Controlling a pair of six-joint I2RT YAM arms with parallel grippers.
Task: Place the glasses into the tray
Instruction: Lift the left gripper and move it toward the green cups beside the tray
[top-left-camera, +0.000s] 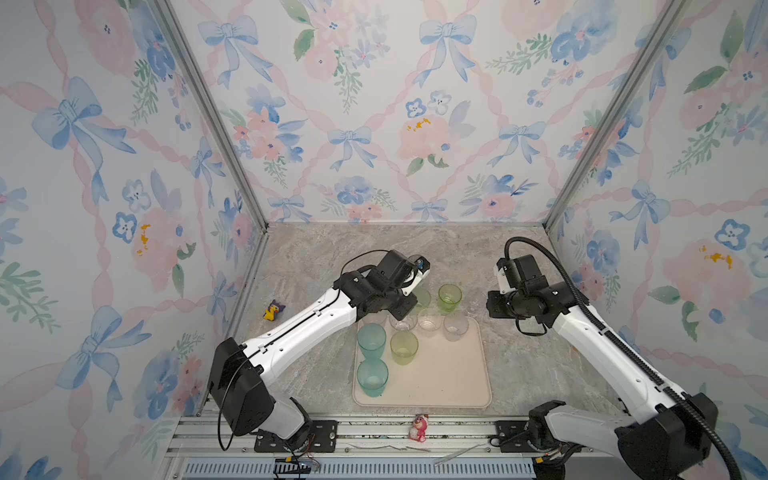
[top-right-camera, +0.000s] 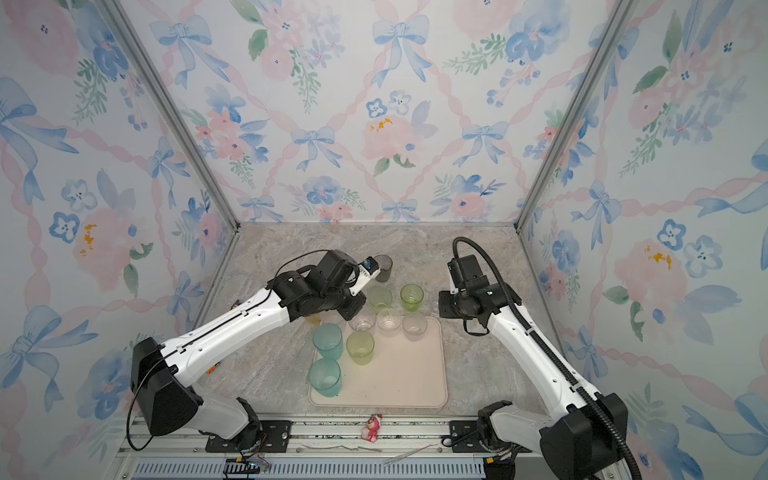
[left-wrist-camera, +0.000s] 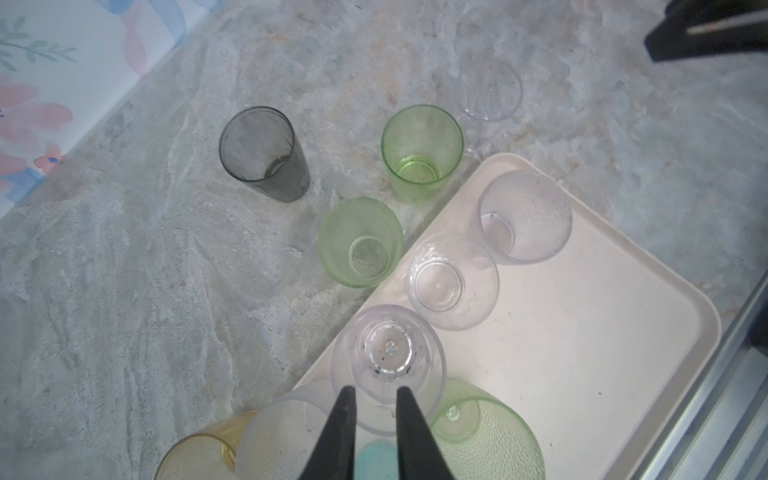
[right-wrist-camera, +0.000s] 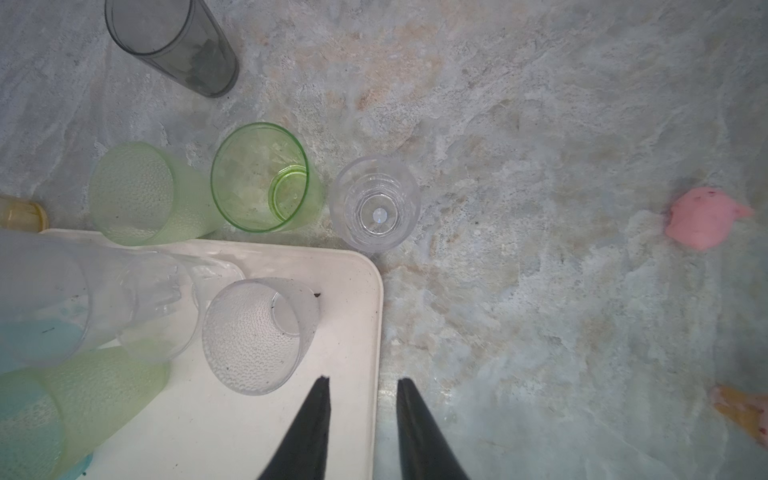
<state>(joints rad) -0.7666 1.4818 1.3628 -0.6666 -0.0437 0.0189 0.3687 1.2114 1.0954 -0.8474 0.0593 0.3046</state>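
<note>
A robot lab booth dressed as a home — flowered wallpaper panels (top-left-camera: 374, 62) between metal posts (top-left-camera: 212, 116) wall the marble-look counter (top-left-camera: 316, 257), a slotted metal rail (top-left-camera: 374, 434) along its front.

A yellow-and-purple duck toy (top-left-camera: 273, 310) sits on the marbled tabletop (top-left-camera: 307, 253), a pink figurine (top-left-camera: 419, 428) on the front rail (top-left-camera: 365, 433).

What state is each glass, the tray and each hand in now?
Tray, partly filled.
Teal glasses, upright in tray.
Dimpled clear glass, upright in tray.
Two green glasses, upright outside tray.
Grey glass, upright outside tray.
Ribbed clear glass, upright outside tray.
Left hand, slightly open over a clear glass.
Right hand, open, empty.
</note>
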